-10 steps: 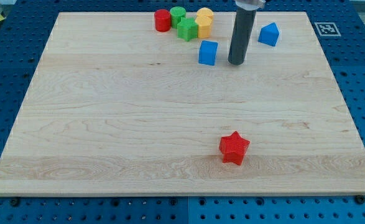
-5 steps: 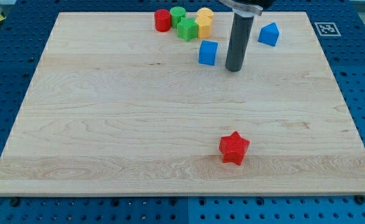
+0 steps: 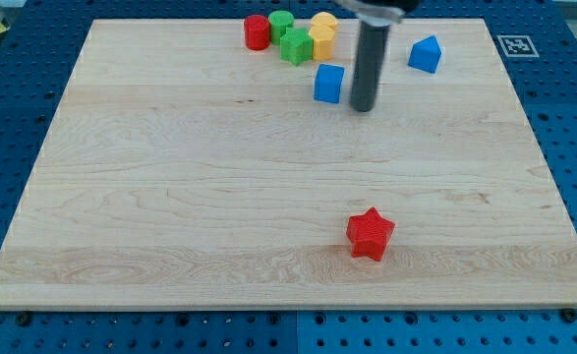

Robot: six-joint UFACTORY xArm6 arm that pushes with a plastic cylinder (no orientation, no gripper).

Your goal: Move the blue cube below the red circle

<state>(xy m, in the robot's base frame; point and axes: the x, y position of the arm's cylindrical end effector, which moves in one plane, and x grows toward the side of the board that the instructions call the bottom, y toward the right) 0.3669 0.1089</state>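
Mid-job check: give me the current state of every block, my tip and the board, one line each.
blue cube: upright, untouched
my tip: just right of blue cube, small gap
red cylinder: upright, top cluster
green blocks: clustered
yellow blocks: clustered
blue triangular block: alone
red star: alone
board: flat

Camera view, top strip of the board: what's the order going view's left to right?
red cylinder → green cylinder → green block → yellow blocks → blue cube → my tip → blue wedge-like block
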